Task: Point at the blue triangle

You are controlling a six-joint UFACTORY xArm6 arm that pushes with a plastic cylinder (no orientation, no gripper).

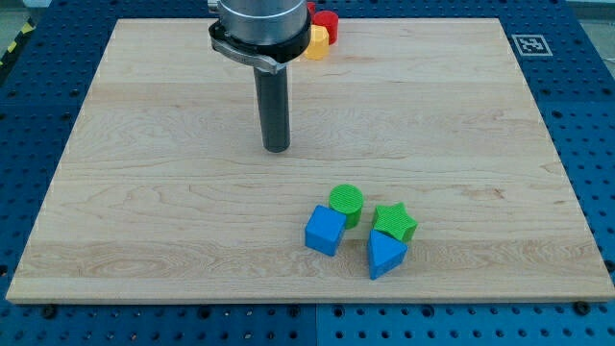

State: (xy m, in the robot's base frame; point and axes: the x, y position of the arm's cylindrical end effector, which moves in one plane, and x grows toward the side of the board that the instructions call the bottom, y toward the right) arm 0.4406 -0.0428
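Note:
The blue triangle lies near the view's bottom, right of centre, on the wooden board. It touches the green star just above it. A blue cube lies to its left, with a green cylinder above the cube. My tip stands on the board well above and to the left of this cluster, apart from every block.
A red block and a yellow block sit at the view's top edge of the board, partly hidden behind the arm's mount. A fiducial tag marks the board's top right corner.

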